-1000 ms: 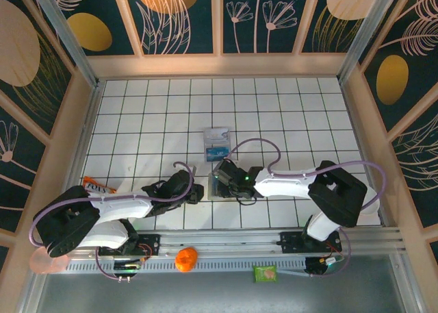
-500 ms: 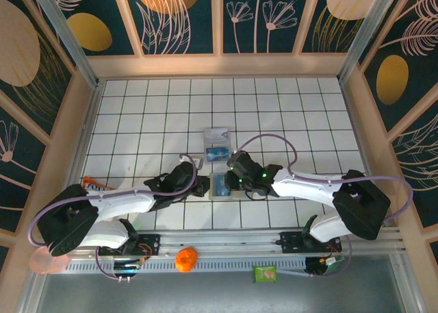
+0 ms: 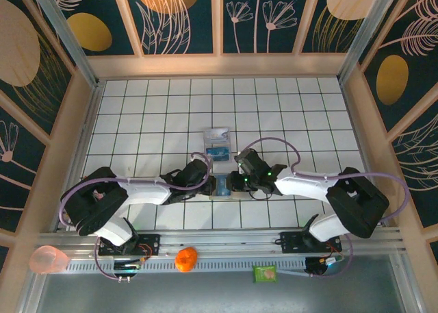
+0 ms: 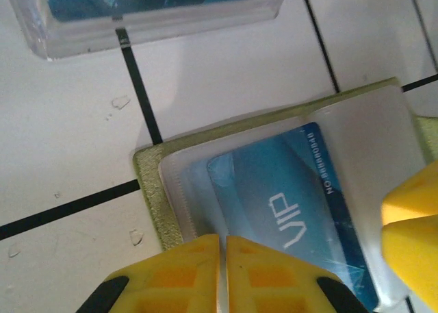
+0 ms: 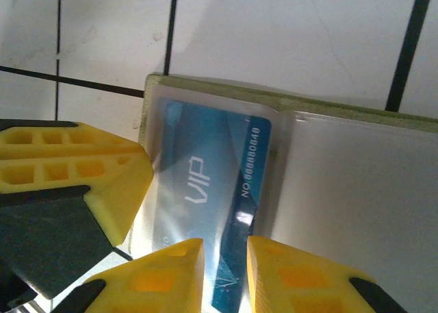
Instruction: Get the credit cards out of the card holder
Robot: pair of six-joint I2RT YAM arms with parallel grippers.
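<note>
Card holder (image 3: 222, 189) lies open and flat on the white tiled table (image 3: 150, 121). It sits between the two grippers, just nearer than a clear case (image 3: 217, 143) that holds one blue card.

Right wrist view: the two panels sit side by side, so the holder's long axis runs across the frame. Its yellow-green rim (image 5: 205, 85) is along the top. One blue credit card (image 5: 205, 169) marked VIP is in the left sleeve, its long axis crossing the holder's. The right panel is frosted; contents cannot be told.

The top view does not show that lettering clearly, though the card lies uncovered between the grippers.

Left gripper (image 4: 222, 241): fingers together, only a hairline between them, tips at the holder's edge. Cannot tell if anything thin is pinched.

Right gripper (image 5: 226, 248): fingers slightly apart, with the card's lower end visible in the gap.

Count: two grippers, one holder, two blue cards.
</note>
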